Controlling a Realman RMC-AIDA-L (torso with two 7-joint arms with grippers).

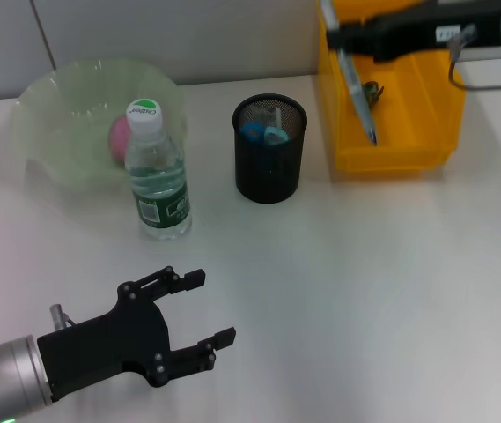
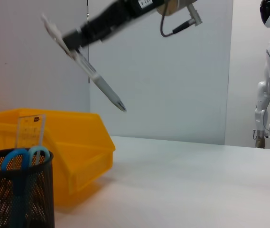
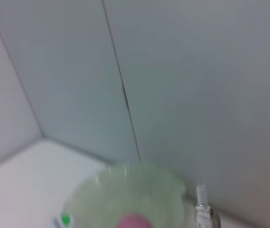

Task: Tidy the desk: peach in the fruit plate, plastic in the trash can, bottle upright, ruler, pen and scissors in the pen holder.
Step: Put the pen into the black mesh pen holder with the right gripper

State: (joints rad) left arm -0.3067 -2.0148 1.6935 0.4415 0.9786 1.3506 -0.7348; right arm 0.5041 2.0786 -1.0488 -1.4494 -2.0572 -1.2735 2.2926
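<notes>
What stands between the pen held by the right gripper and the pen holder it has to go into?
Nothing visible. The right gripper holds the pen in the air above the yellow bin; the table between bin and pen holder is bare. Scissors and ruler already occupy the holder.

Pink peach (image 1: 118, 132) inside the pale green fruit plate (image 1: 47, 101). Clear bottle (image 1: 157, 176), green label, white cap, upright just in front of the plate. Blue-handled scissors (image 1: 259, 133) and clear ruler (image 2: 30, 130) standing in the black mesh pen holder (image 1: 269, 167). Grey pen (image 1: 356, 88) held tilted, tip down, above the yellow trash can (image 1: 391, 145).
</notes>
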